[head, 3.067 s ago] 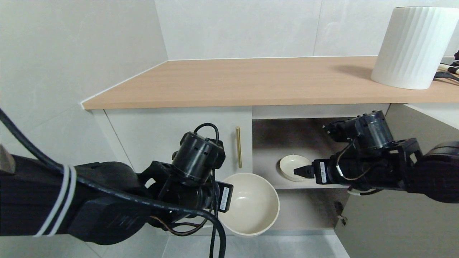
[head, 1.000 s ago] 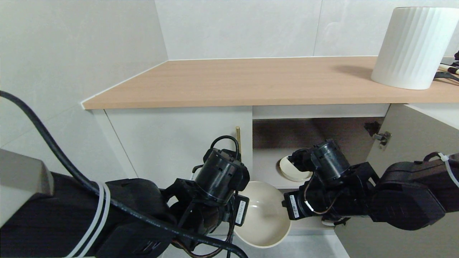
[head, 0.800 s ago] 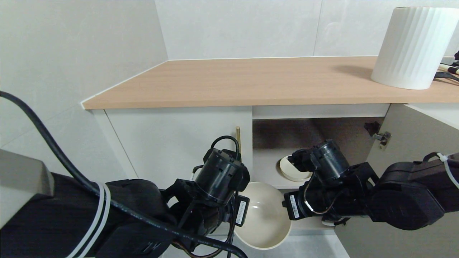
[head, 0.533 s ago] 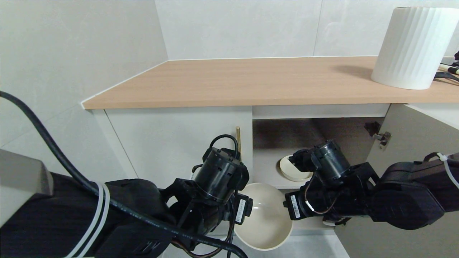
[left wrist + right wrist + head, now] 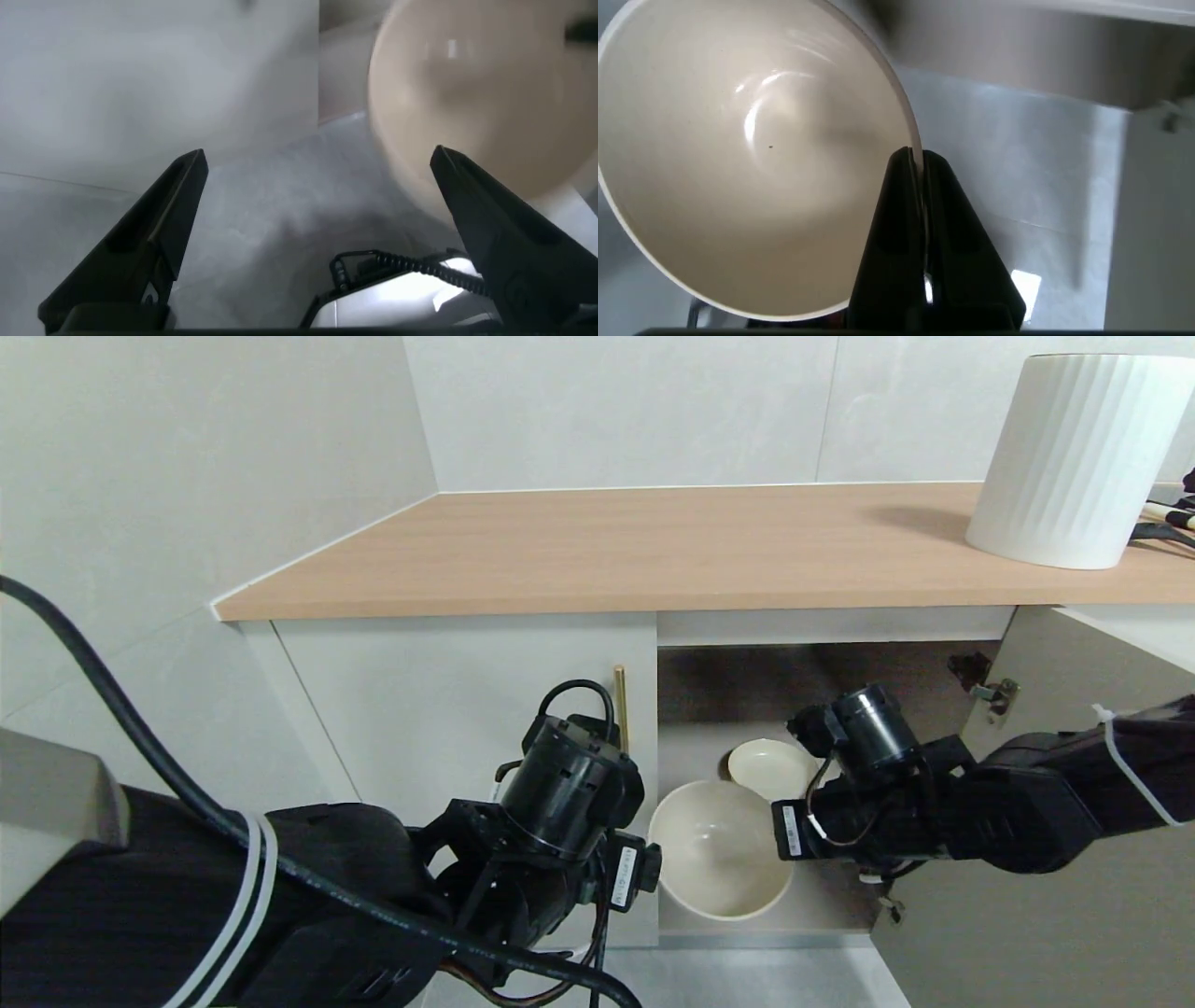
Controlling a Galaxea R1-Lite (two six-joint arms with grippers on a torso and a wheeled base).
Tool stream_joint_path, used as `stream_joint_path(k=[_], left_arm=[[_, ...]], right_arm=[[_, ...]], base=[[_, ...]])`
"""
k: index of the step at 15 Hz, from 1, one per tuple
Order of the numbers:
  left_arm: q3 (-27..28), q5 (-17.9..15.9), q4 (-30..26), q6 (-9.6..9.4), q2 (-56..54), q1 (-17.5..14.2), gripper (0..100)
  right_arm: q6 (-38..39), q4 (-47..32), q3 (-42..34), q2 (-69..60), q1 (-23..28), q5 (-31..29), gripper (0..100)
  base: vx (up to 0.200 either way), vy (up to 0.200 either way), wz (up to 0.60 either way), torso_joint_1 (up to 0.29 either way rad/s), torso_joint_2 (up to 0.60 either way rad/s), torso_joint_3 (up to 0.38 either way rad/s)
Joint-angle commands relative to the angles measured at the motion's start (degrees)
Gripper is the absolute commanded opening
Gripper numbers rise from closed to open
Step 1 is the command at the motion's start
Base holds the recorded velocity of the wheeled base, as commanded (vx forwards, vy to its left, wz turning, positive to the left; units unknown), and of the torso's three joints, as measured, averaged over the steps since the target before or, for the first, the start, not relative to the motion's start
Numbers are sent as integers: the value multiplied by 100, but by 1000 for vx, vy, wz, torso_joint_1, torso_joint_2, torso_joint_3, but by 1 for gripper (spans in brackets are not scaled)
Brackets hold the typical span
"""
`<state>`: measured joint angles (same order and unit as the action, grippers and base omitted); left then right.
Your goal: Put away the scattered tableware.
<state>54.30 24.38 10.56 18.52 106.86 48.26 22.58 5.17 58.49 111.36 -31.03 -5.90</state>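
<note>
A large cream bowl (image 5: 719, 849) hangs tilted in front of the open cabinet's lower opening, its hollow facing me. My right gripper (image 5: 780, 831) is shut on its right rim; the right wrist view shows the bowl (image 5: 757, 159) with the gripper (image 5: 915, 168) pinching that rim. My left gripper (image 5: 644, 873) sits just left of the bowl, open and apart from it. In the left wrist view the left gripper (image 5: 318, 159) has its fingers spread wide, the bowl (image 5: 467, 103) beyond them. A small cream plate (image 5: 770, 767) lies on the cabinet shelf behind the bowl.
The right cabinet door (image 5: 1027, 896) stands swung open, with its hinge (image 5: 994, 691) on the inside. The left door is closed and carries a brass handle (image 5: 619, 695). On the wooden counter (image 5: 653, 551) stand a white ribbed container (image 5: 1074, 457) and some utensils (image 5: 1167, 518).
The bowl has passed from my left gripper to my right. The right arm has moved it toward the cabinet opening, uncovering the small plate. The left gripper has let go.
</note>
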Motion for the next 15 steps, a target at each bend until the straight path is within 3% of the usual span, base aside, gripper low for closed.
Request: stream_joint_path(k=[1,7,15], left_arm=[[2,-4,-1,3,-52,-1,100],[11,5,8,3,-69,-1,100],[11,-4,8,3,-52,-19,100]], right_arm=[[335,-7,444,624,448,-175,0],[1267,2,1393,1397,861,-728,0],[1689,10,2105,1819,1301,-930,0]], base=[[0,0,0,0,0,0],[0,0,0,0,0,0],[0,0,0,0,0,0]])
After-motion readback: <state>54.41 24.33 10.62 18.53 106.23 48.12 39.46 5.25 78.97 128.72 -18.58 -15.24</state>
